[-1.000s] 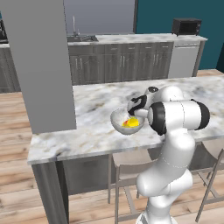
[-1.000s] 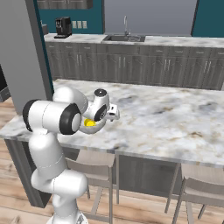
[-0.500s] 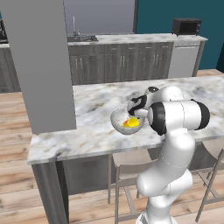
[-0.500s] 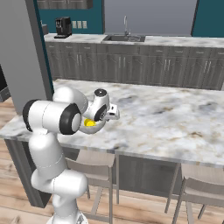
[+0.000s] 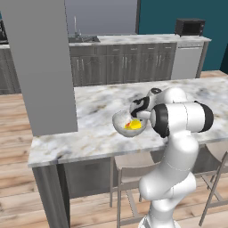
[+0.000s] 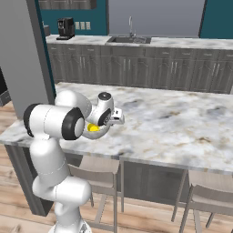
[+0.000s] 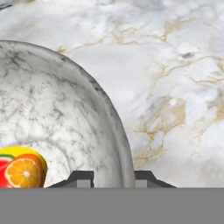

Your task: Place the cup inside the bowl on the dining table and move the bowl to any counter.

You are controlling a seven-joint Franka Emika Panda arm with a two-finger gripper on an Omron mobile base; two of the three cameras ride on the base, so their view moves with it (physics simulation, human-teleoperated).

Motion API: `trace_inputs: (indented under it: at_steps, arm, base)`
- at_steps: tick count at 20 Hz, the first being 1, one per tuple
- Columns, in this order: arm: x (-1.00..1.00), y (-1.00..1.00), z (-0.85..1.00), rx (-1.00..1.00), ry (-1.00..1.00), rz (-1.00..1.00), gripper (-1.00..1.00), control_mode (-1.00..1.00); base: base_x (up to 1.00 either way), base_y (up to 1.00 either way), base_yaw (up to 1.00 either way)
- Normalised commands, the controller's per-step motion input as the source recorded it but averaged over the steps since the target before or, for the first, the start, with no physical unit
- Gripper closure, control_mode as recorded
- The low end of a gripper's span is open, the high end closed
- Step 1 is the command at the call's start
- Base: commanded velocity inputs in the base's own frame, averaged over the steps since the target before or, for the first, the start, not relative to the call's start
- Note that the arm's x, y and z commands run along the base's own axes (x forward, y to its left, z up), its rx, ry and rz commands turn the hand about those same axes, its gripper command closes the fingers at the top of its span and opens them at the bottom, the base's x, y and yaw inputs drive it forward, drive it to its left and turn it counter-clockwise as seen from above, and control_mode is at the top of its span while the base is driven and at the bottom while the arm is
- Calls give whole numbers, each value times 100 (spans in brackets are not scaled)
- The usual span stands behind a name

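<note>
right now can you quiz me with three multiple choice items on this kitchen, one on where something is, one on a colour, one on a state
1. Where is the cup?
A. inside the bowl
B. on a stool
C. in the sink

2. What colour is most of the cup?
A. blue
B. yellow
C. black

3. How does the gripper stand at the bowl?
A. wide open high above it
B. closed on the cup
C. closed on the bowl's rim, one finger inside and one outside

Answers:
1 A, the left base view shows the cup lying in the bowl on the dining table.
2 B, both base views show it yellow.
3 C, the hand view shows the rim running between the two fingertips.
</note>
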Motion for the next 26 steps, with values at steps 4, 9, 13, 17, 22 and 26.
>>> trace_inputs:
  at_steps: [4, 9, 13, 17, 22, 26]
  arm:
    - [-4, 0, 0, 0, 0, 0, 100, -100]
    - [-3, 0, 6, 3, 0, 0, 100, -100]
    - [-2, 0, 18, 4, 0, 0, 100, -100]
    - [0, 0, 18, 5, 0, 0, 100, -100]
    - [0, 0, 11, 6, 0, 0, 100, -100]
    - [-3, -8, 5, 7, 0, 0, 100, -100]
  base:
    - [0, 0, 0]
    - [0, 0, 0]
    - [0, 0, 0]
    - [0, 0, 0]
    - [0, 0, 0]
    - [0, 0, 0]
